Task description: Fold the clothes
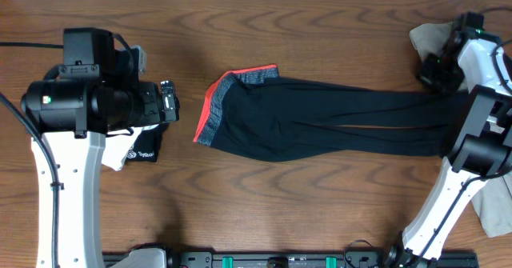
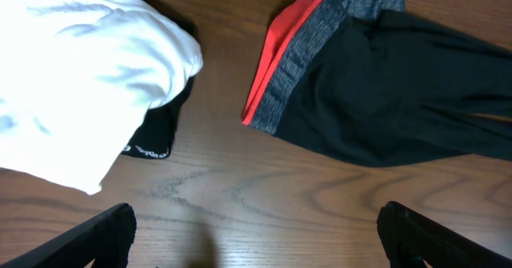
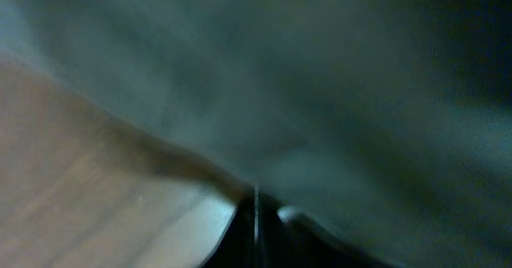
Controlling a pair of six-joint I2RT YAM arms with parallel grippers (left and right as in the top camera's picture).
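Observation:
The black pants point(image 1: 320, 116) lie stretched across the table, their coral-red and grey waistband point(image 1: 228, 100) at the left and the legs running right under my right arm. My right gripper point(image 1: 442, 80) sits at the leg end. In the right wrist view its fingers point(image 3: 256, 200) are pressed together with dark fabric point(image 3: 360, 100) draped right at the tips. My left gripper point(image 1: 170, 102) hovers left of the waistband point(image 2: 304, 68). It stands wide open point(image 2: 256, 216) over bare wood, holding nothing.
A white garment point(image 2: 80, 76) and a black item with a white logo point(image 2: 152, 136) lie under my left arm. A beige garment point(image 1: 432, 40) is bunched at the back right, and another beige one point(image 1: 496, 208) lies at the right edge.

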